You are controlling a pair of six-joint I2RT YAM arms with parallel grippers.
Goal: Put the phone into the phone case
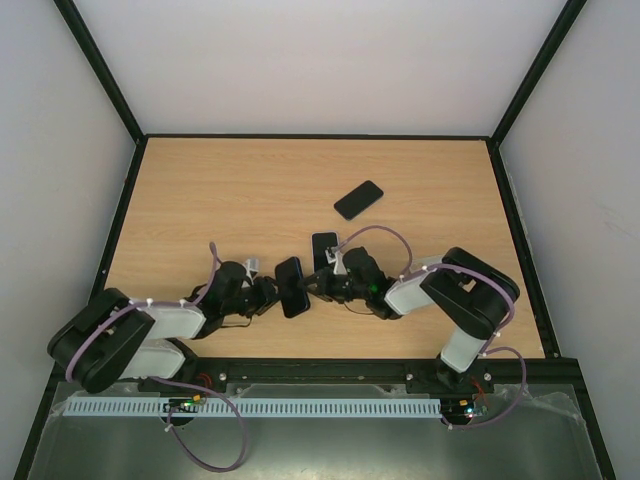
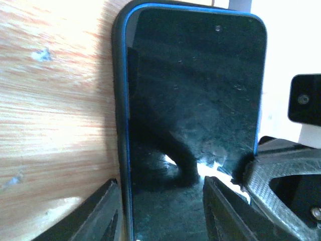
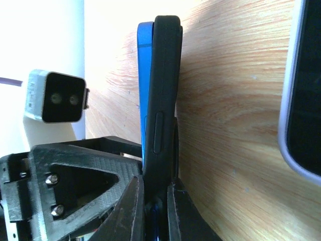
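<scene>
Count from overhead. Arms: 2, the left arm (image 1: 130, 330) and the right arm (image 1: 462, 295). Grippers: 2, the left gripper (image 1: 270, 293) and the right gripper (image 1: 314, 286). Wood-grain table (image 1: 200, 200): 1.

Phone-shaped slabs: 3 — a blue phone (image 3: 144, 75), a pale-rimmed phone (image 3: 300, 100) and a black slab (image 1: 358, 199), phone or case not discernible.

Cases confirmed: 1 — the black case (image 3: 166, 75).

Phone (image 2: 195, 100) filled the view, dark screen facing out, blue edge tucked against the black case (image 2: 119, 100) on its left. Fingers (image 2: 108, 216) of the left gripper (image 2: 163, 216) sat at its near end, right gripper (image 2: 253, 170) touched its right edge. Wooden table (image 2: 55, 100) off left.
</scene>
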